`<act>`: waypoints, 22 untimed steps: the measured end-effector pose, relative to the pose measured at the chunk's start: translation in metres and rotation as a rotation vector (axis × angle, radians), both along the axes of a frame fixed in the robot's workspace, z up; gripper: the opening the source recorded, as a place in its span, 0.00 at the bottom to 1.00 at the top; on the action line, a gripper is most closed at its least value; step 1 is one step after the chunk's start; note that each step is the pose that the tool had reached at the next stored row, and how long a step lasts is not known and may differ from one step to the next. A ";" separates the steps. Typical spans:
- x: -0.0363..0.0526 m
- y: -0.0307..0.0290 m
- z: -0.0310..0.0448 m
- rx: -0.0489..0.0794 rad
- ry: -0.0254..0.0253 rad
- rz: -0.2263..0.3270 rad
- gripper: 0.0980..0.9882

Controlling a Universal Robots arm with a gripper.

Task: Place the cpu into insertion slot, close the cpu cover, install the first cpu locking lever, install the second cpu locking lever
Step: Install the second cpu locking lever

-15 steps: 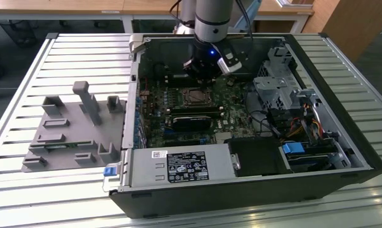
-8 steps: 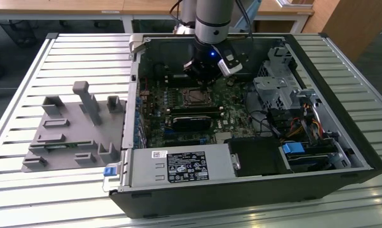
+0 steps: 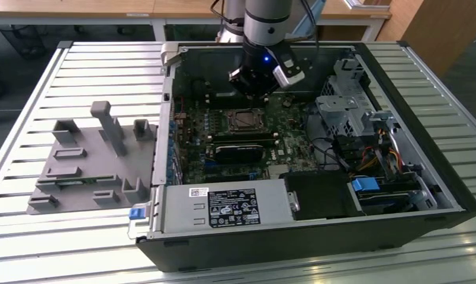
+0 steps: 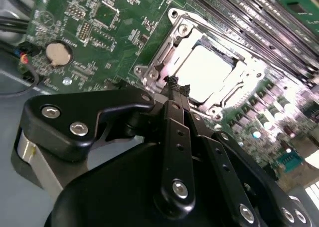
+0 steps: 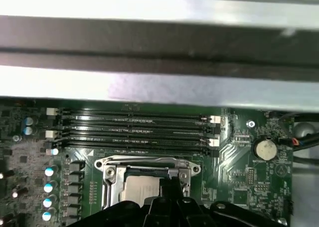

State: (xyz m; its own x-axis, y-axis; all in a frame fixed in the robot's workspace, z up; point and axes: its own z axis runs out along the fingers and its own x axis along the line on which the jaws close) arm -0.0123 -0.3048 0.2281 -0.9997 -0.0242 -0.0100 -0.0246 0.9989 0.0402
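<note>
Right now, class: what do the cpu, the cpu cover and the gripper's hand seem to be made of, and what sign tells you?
The cpu: seemingly metal, a pale smooth face that glares under the light.
The cpu cover: apparently bright stamped metal, a thin silver frame with glinting edges and screw heads.
The hand: black, matte links joined by silver bolts; painted metal or hard plastic, the look leaves it open.
</note>
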 end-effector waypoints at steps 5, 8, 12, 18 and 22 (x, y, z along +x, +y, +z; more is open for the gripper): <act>-0.0001 -0.0033 0.0048 0.001 0.0000 0.000 0.01; -0.0003 -0.0105 0.0048 0.002 0.0000 0.000 0.01; -0.0004 -0.0209 0.0048 0.007 0.0001 0.000 0.01; -0.0004 -0.0297 0.0048 0.031 0.0129 0.000 0.01; -0.0004 -0.0347 0.0047 0.039 0.0173 0.000 0.01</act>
